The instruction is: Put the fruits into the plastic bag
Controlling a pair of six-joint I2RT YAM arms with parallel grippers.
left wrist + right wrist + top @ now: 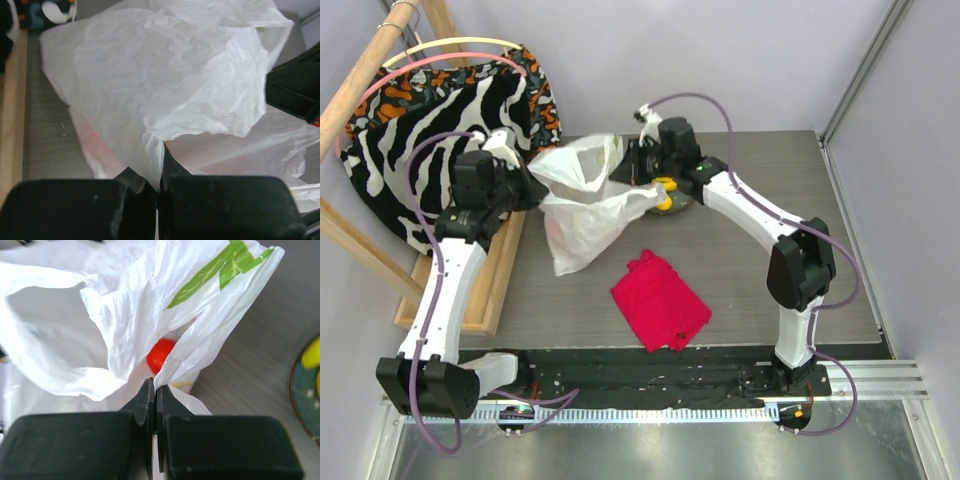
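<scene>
So, the plastic bag [582, 205] is one thin, crinkly, see-through white carrier. It hangs over the left-middle of the grey wood-grain tabletop [760, 260], with its mouth lifted between the two arms. It has a couple of green printed streaks [220, 265] on one flap.

Both grippers are pinching it. The left gripper [156, 170] has its black fingers squeezed together on a fold of the bag's rim. The right gripper [154, 390] is clamped tight on the film at the opposite side.

Fruit count: one round, glossy red-orange fruit [161, 355] shows through the plastic, inside the bag just past the right fingertips. Smooth yellow fruit [665, 193] lies on one dark round plate [304, 405] just right of the bag; how many pieces there are is hard to tell, as most of it is hidden or cut off.

One soft red folded cloth [660, 300] lies flat near the front. One zebra-striped fabric [450, 120] hangs on a wooden frame at back left.
</scene>
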